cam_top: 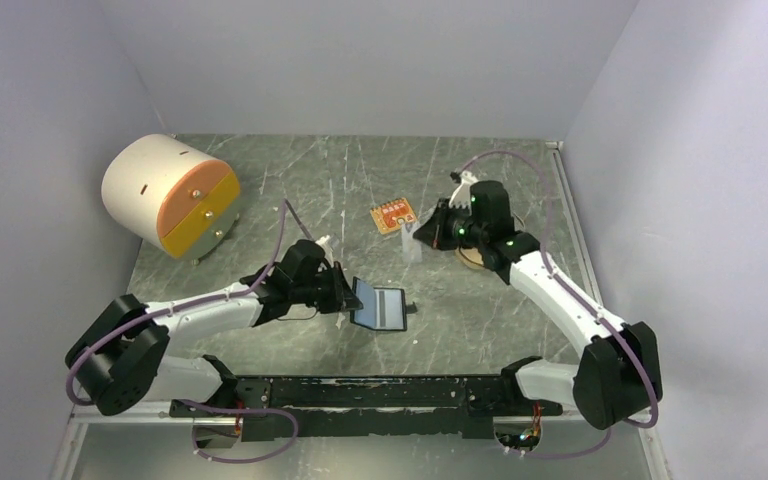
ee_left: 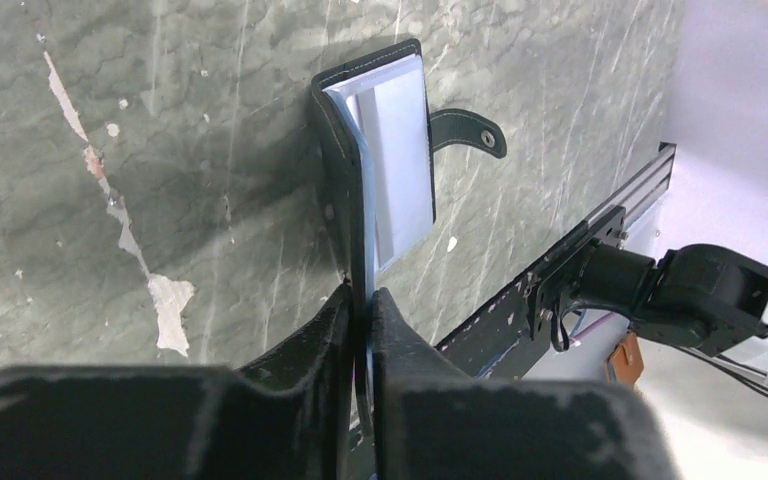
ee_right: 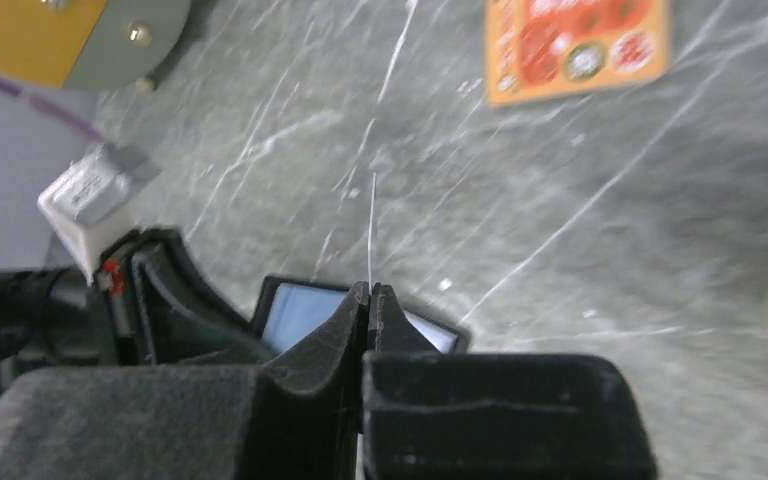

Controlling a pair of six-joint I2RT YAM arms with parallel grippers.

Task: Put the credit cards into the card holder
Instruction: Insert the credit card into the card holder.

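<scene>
Pinching the card holder (ee_left: 392,170) is the left hand (ee_left: 360,297); the right hand (ee_right: 370,292) grips a credit card (ee_right: 372,232).

We are seeing the card (ee_right: 371,230) edge-on from the right wrist, its face visible from above; the right arm (cam_top: 560,290) is covering most of the tray (cam_top: 471,262).

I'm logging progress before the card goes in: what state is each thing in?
wallet: open, one flap pinched
tab: unsnapped
left gripper: shut on wallet flap
card: held on edge, not yet in wallet
right gripper: shut on card
orange card: lying flat on table
drawers: shut
</scene>
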